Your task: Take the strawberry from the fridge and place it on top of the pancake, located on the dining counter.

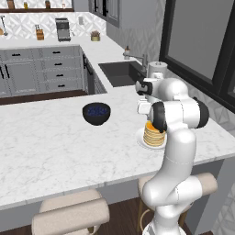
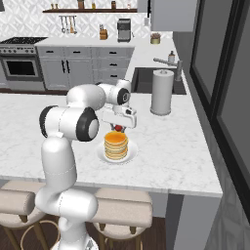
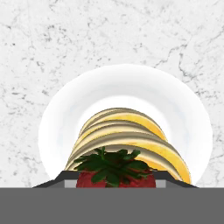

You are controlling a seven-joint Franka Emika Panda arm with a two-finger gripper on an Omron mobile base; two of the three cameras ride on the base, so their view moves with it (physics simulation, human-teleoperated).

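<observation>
Red, green-leafed strawberry [image 3: 114, 174] pinched between fingers [image 3: 161, 178] above golden pancake [image 3: 131, 140].

The white marble dining counter [image 1: 55, 142] carries a dark bowl [image 1: 96, 113], plate [image 2: 102, 155] and paper-towel roll [image 2: 161, 92].

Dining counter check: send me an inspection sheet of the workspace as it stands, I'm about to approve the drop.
Surface: white marble counter, bare around the plate.
Job's things: strawberry held between the fingertips, leafy cap toward the camera, just above the pancake; pancake stack on a white plate. In the hand view the berry sits over the stack.
Clutter: dark bowl of blueberries, apart from the plate; paper towel roll upright near the sink.
Gripper: gripper shut on the strawberry, over the stack.
Cables: nothing seen.
Surroundings: stools under the counter edge, grey cabinets, dark windows.
</observation>
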